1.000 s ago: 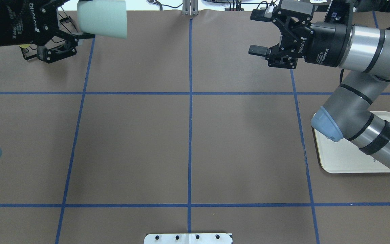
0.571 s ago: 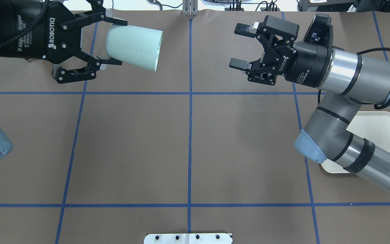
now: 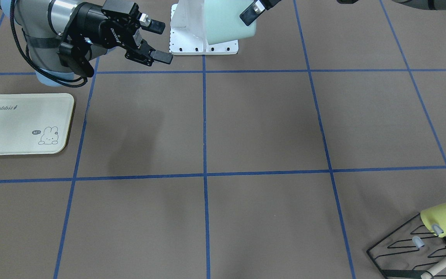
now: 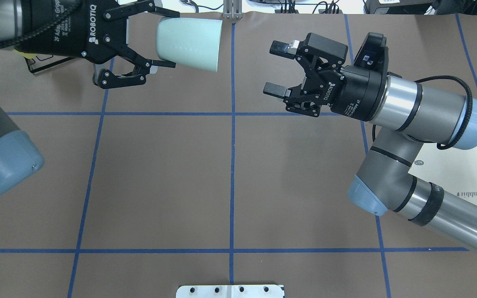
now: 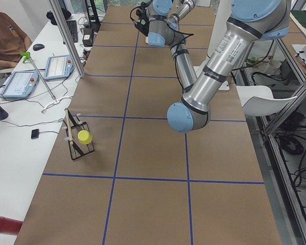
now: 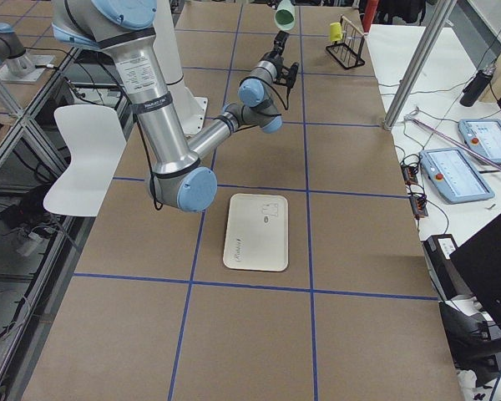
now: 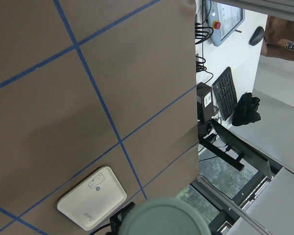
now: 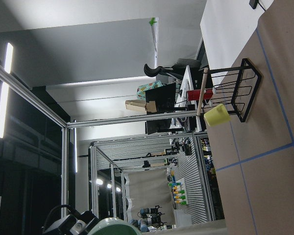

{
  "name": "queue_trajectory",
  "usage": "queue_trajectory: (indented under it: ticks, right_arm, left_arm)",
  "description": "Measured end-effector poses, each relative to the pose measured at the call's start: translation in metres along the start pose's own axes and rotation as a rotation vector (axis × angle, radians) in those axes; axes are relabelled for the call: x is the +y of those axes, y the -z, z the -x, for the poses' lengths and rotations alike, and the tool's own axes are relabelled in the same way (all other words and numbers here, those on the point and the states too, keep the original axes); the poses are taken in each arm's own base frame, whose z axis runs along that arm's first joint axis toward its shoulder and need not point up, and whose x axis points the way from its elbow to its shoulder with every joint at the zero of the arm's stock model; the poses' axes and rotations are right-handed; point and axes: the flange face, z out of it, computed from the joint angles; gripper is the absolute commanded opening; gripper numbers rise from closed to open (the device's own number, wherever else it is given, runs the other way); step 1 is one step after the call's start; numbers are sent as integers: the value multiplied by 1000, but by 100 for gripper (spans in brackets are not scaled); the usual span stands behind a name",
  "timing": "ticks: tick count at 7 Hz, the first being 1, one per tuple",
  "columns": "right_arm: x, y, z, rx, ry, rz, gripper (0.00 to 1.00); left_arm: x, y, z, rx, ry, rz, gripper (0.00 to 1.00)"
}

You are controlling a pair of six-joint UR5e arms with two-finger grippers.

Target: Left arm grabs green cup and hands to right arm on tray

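Green cup (image 4: 189,43) is held off the table, clamped by left gripper (image 4: 165,38); right gripper (image 4: 275,67) spread wide, near, not touching; handover and tray (image 3: 14,128) placement judged outstanding.

Pale green cup (image 4: 189,43), cream tray (image 3: 14,124) with bunny drawing, yellow cup (image 3: 445,217), blue-gridded brown table (image 4: 160,174)

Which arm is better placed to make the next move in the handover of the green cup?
The right. The right gripper is open, empty and faces the green cup across a gap; the left gripper is shut on it, rim toward the right.
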Motion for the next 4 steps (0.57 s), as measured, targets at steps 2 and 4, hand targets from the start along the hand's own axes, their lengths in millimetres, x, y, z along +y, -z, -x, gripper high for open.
queue_trajectory:
  ticks: [2,4]
  right_arm:
    - [4,-2,-2,-2,-5,6,94]
    - [10,-5,-6,4,-6,19,93]
  left_arm:
    - [1,-2,-1,4,-1,10,0]
    - [1,-4,0,2,-2,15,0]
